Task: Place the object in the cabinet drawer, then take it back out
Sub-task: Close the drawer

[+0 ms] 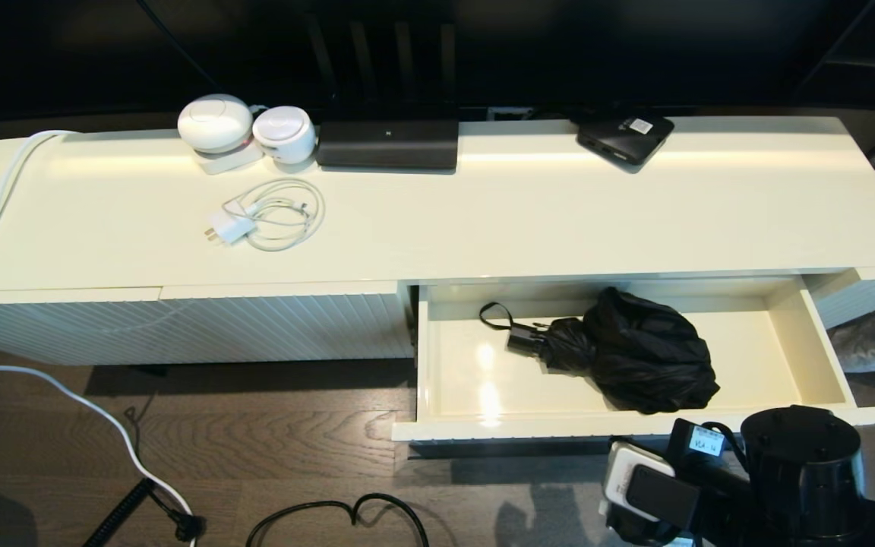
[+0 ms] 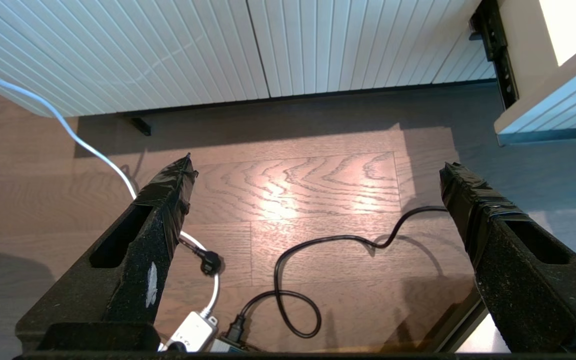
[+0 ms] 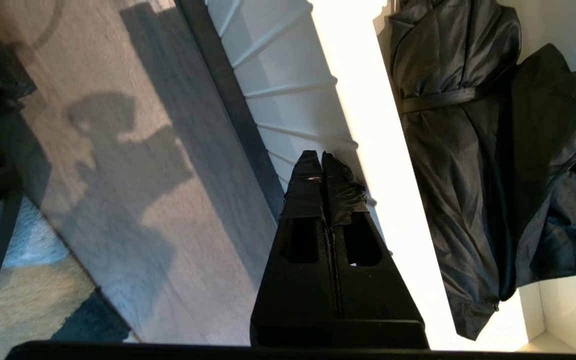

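Observation:
The cabinet drawer (image 1: 559,427) stands pulled out, its glossy cream inside showing. Inside it lies the black folding umbrella (image 1: 635,349), bunched fabric toward the right, short handle (image 1: 522,338) and wrist loop (image 1: 492,313) toward the left. My right arm (image 1: 794,463) is low, in front of the drawer's right half. In the right wrist view my right gripper (image 3: 322,156) is shut with nothing in it, its tips over the drawer's ribbed front (image 3: 278,80); the umbrella (image 3: 458,150) lies just past the rim. My left gripper (image 2: 316,165) hangs open over the floor.
On the cabinet top (image 1: 559,213) sit two white round devices (image 1: 244,129), a coiled white charger (image 1: 270,214), a long black device (image 1: 388,143) and a flat black box (image 1: 623,137). A diagonally ribbed panel (image 1: 179,327) is left of the drawer. Cables (image 2: 288,270) lie on the wooden floor.

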Tool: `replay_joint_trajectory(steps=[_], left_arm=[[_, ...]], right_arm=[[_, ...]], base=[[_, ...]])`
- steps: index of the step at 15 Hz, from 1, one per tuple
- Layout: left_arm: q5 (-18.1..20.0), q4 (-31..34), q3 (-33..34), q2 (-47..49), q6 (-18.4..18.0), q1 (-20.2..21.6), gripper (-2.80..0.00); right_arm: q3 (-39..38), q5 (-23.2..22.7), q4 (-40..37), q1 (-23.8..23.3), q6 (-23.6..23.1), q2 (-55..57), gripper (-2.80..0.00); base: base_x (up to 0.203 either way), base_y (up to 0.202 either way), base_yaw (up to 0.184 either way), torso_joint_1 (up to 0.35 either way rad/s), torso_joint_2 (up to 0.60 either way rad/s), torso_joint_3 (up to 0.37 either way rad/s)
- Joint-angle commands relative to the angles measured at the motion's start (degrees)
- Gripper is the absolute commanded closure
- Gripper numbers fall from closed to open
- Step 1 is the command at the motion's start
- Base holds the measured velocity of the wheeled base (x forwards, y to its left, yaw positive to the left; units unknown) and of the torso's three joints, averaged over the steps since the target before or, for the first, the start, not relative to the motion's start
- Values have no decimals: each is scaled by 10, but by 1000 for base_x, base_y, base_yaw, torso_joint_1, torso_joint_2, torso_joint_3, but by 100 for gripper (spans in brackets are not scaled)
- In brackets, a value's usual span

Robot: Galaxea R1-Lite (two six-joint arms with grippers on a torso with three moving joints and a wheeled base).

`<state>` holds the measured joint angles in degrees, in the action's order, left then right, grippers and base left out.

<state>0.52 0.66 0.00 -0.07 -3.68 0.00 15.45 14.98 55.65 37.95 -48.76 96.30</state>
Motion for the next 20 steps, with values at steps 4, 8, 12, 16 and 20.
replay_joint_trajectory(steps=[4, 8, 12, 16, 20], left_arm=[[0, 0, 0, 1, 0, 0, -280], [0, 0, 0, 1, 0, 0, -280], [0, 0, 0, 1, 0, 0, -280], [0, 0, 0, 1, 0, 0, -280], [0, 0, 0, 1, 0, 0, -280]], right_arm=[[24, -7, 11, -10, -18, 11, 0], [33, -41, 16, -51, -63, 3, 0], [37, -81, 33, -88, -103, 7, 0], [53, -107, 44, -103, -133, 13, 0], [66, -143, 56, -128, -171, 23, 0]], base=[[0, 0, 0, 0, 0, 0], [0, 0, 0, 0, 0, 0], [0, 0, 0, 0, 0, 0], [0, 0, 0, 0, 0, 0], [0, 0, 0, 0, 0, 0]])
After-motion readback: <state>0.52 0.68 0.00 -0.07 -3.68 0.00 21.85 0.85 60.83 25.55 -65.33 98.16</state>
